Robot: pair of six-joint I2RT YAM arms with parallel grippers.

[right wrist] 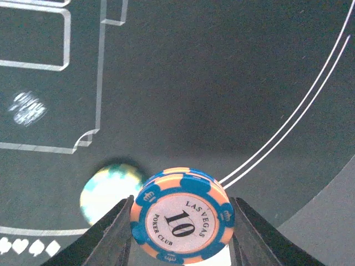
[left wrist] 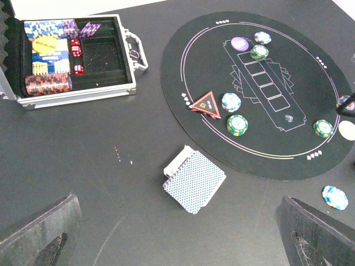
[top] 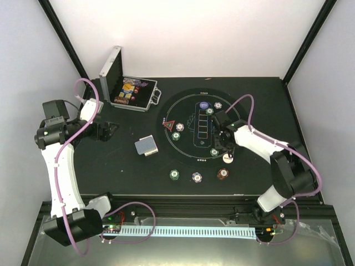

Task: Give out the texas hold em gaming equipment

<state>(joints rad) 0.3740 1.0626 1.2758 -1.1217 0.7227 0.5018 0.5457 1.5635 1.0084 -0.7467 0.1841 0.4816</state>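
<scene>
**Item: blue-and-orange "10" chip point(right wrist: 182, 221).** Located at the lower centre of the right wrist view, face towards the camera. It is pinched rim to rim between the two fingers point(right wrist: 111, 235). Whether it is a single chip or a short stack cannot be told. Being round, it has no long axis to line up.

**Right gripper point(top: 224, 145).** Closed on the chip across its width. In the top view it stands over the lower right part of the round mat point(top: 188, 108).

**Deciding relation.** The mat's double white border runs to the right of the chip and bare mat lies above it. A blurred green-white chip point(right wrist: 110, 189) sits just left of the chip and behind it. A white button point(top: 227, 159) lies just below the gripper in the top view. Any set-down probably has to land clear of both.

**Left gripper point(top: 106, 130).** Spread wide and holding nothing, at the left of the top view, well apart from the mat. The right arm is by far the nearer.

**Other stock.**
- Card deck point(left wrist: 194, 180), on the tabletop, left of the mat.
- Red triangular marker point(left wrist: 205, 104), at the mat's left edge.
- Purple button point(left wrist: 239, 43), at the top of the mat.
- Open metal case point(left wrist: 130, 72), at the upper left, with more chips inside.
</scene>
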